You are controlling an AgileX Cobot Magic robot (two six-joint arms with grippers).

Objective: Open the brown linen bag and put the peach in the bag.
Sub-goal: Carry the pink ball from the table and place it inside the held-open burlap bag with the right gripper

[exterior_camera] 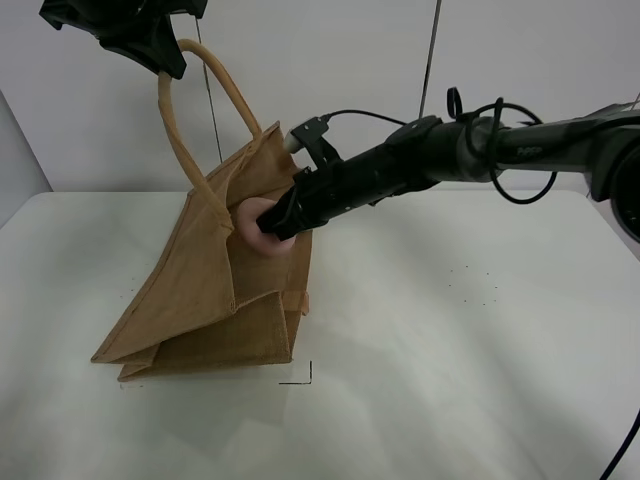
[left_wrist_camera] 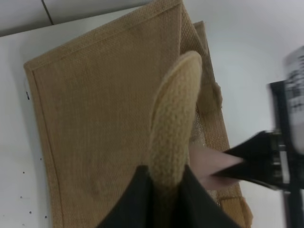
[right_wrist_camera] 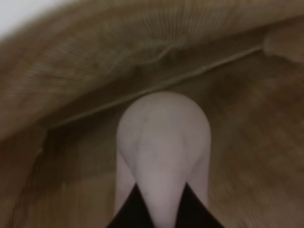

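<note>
The brown linen bag stands tilted on the white table, its mouth pulled open toward the right. My left gripper is shut on the bag's beige loop handle and holds it up high; the left wrist view shows the handle between the fingers. My right gripper is shut on the pink peach at the bag's mouth. In the right wrist view the peach sits between the fingers, with the bag's woven inside all around it. The left wrist view shows the peach beside the handle.
The white table stretches out to the right and front of the bag. A small black corner mark lies on the table just in front of the bag. A grey wall stands behind.
</note>
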